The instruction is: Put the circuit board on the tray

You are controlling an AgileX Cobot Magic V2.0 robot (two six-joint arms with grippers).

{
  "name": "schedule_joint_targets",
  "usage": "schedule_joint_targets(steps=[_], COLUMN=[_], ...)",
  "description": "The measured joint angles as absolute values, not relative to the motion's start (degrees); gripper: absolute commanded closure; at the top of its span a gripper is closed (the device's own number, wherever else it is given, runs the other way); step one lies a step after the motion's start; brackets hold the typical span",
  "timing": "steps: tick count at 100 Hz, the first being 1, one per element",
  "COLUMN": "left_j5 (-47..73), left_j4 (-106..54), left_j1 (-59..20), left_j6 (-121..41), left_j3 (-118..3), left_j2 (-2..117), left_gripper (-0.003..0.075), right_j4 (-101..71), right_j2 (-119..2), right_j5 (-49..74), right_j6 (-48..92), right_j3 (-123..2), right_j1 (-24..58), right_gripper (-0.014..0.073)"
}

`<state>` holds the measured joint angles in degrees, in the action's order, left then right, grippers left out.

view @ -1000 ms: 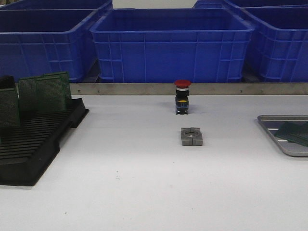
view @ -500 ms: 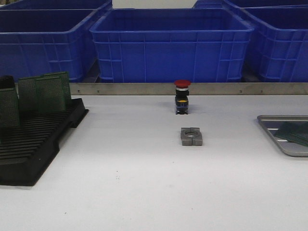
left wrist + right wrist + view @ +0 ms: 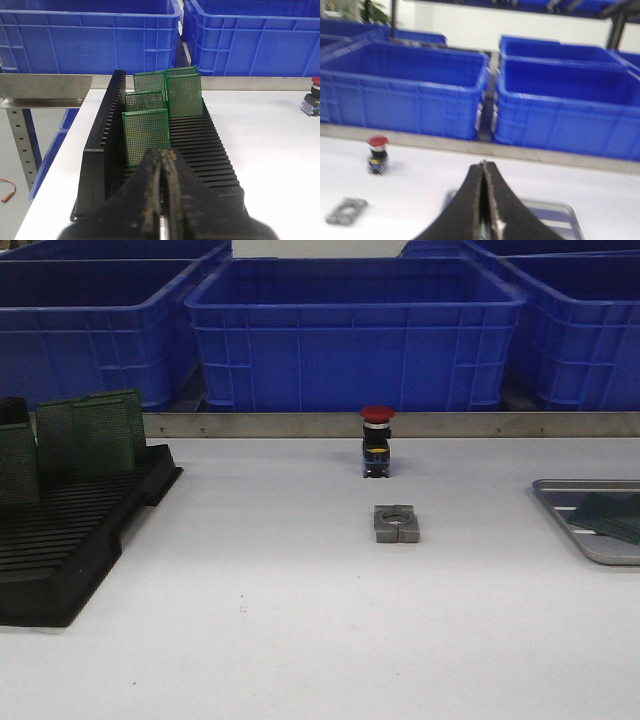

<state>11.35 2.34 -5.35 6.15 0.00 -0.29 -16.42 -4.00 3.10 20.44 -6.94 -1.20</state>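
Several green circuit boards (image 3: 85, 435) stand upright in a black slotted rack (image 3: 70, 540) at the table's left. In the left wrist view, my left gripper (image 3: 162, 154) is shut with nothing in it, just short of the nearest circuit board (image 3: 146, 135) in the rack (image 3: 102, 140). The silver-grey tray (image 3: 600, 550) lies at the right edge with a green board (image 3: 612, 515) lying flat on it. My right gripper (image 3: 483, 164) is shut and empty, in front of the tray (image 3: 565, 210). Neither gripper shows in the front view.
A red push button (image 3: 378, 440) stands mid-table, with a grey metal block (image 3: 396, 523) in front of it. Large blue bins (image 3: 355, 330) line the back behind a metal rail (image 3: 300, 424). The table's left edge runs just beside the rack.
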Motion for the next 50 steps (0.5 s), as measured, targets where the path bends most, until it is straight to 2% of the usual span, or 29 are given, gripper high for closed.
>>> schedule_joint_targets(steps=[9, 18, 50], left_j5=[11.4, 11.4, 11.5], left_j4=[2.3, 2.3, 2.3], left_j1=[-5.3, -5.3, -5.3], left_j6=[6.1, 6.1, 6.1], left_j3=[0.0, 0.1, 0.0], left_j2=[-0.3, -0.3, -0.3], left_gripper=[0.0741, 0.0741, 0.0741], right_j4=[-3.7, 2.1, 6.3], right_j2=[-1.3, 0.4, 0.6], right_j5=[3.5, 0.0, 1.1], right_j6=[9.2, 2.3, -1.9], right_j3=[-4.3, 0.0, 1.5], right_j1=[-2.5, -2.8, -2.8], right_gripper=[0.0654, 0.0654, 0.0654])
